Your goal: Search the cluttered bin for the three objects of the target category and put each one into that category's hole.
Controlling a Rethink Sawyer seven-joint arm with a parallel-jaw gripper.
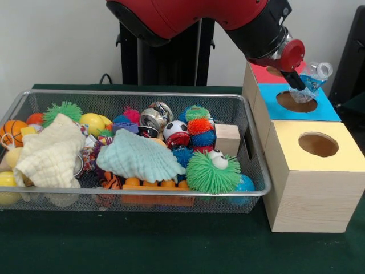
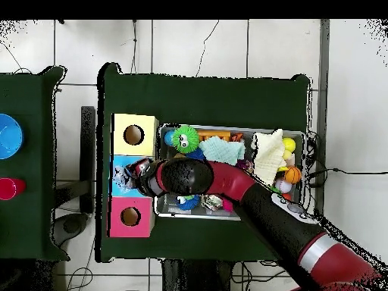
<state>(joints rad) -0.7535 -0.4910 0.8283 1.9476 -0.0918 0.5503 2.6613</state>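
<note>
While the bin (image 1: pixel 17 103) sits crammed with toys at the bench's left, my pincer (image 1: pixel 297 84) at the right grasps a clear plastic bottle (image 1: pixel 311 77) directly over the hole (image 1: pixel 296 102) in the blue-topped box.

In the front view the bin (image 1: pixel 258 147) stands left of my three boxes, which go in a row from near to far. My gripper (image 1: pixel 297 84) holds a bottle (image 1: pixel 308 81) over the hole (image 1: pixel 296 102) of the middle box — toys and cloths lie in the bin.
</note>
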